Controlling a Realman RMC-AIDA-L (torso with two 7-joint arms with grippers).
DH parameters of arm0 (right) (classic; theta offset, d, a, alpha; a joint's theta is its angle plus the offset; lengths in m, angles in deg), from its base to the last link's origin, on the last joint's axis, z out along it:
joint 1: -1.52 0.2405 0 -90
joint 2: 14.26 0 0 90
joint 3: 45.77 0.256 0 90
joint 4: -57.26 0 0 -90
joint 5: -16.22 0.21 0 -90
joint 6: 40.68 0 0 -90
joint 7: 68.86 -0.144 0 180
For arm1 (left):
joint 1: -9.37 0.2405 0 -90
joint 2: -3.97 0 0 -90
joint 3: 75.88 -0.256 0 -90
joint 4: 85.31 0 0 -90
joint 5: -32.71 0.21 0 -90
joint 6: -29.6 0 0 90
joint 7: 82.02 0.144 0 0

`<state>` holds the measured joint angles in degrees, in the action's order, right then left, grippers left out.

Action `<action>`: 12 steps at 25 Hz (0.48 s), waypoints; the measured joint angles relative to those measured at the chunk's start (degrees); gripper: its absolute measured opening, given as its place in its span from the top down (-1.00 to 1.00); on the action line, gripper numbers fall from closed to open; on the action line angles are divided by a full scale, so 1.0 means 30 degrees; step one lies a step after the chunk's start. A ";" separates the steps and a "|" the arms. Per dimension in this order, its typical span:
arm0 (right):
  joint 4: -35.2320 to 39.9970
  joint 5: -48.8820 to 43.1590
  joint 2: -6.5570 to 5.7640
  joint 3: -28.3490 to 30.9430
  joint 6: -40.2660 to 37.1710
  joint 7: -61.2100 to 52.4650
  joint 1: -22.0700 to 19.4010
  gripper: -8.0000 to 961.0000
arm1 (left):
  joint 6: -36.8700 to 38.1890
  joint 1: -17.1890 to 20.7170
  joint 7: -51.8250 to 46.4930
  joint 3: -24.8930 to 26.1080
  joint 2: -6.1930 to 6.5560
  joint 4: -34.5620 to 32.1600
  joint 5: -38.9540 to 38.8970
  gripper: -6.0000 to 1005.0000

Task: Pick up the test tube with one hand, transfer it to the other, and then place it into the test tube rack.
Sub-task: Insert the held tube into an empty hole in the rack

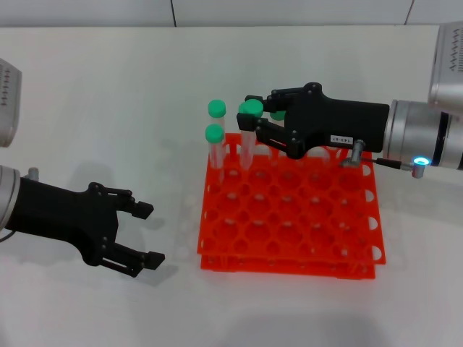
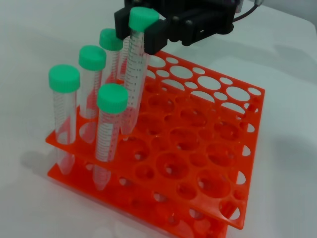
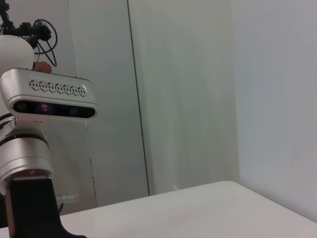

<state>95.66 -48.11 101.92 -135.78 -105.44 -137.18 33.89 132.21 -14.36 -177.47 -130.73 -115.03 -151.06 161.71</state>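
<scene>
- Right gripper [image 1: 251, 123]: black, white label on body, silver wrist; arm reaches in from the right, held level, fingers pointing to the robot's left, closed on a green-capped test tube [image 2: 134, 64].
- Left gripper [image 1: 148, 233]: black, unlabelled; low at left, fingers spread apart, nothing between them.

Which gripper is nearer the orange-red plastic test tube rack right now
Right. The right gripper is above the rack's back edge holding a green-capped tube; the left gripper is off its left side.
</scene>
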 joint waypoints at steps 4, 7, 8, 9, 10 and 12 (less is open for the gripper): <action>-0.0094 -0.0001 0.0000 -0.0026 0.0022 -0.0002 0.0013 0.44 | 0.0003 -0.0001 0.0000 0.0000 -0.0001 0.0000 -0.0001 -0.75; -0.0181 0.0000 0.0000 -0.0025 0.0028 -0.0006 0.0022 0.44 | 0.0009 -0.0001 -0.0001 0.0001 -0.0001 0.0000 -0.0001 -0.75; -0.0210 0.0000 0.0000 -0.0032 0.0029 -0.0006 0.0022 0.44 | 0.0012 -0.0001 0.0000 0.0000 -0.0001 0.0000 -0.0001 -0.75; -0.0224 -0.0003 0.0000 -0.0040 0.0029 -0.0007 0.0022 0.44 | 0.0015 -0.0001 0.0000 0.0000 -0.0001 0.0000 -0.0001 -0.75; -0.0236 -0.0006 0.0000 -0.0057 0.0029 -0.0007 0.0023 0.44 | 0.0016 -0.0001 -0.0001 0.0000 0.0000 0.0000 -0.0001 -0.75; -0.0237 -0.0012 -0.0001 -0.0159 0.0063 -0.0001 0.0023 0.44 | 0.0017 -0.0001 -0.0001 0.0000 0.0000 0.0000 -0.0001 -0.75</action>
<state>94.94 -48.14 101.92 -136.26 -105.25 -137.19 33.96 132.26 -14.36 -177.47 -130.73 -115.03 -151.06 161.71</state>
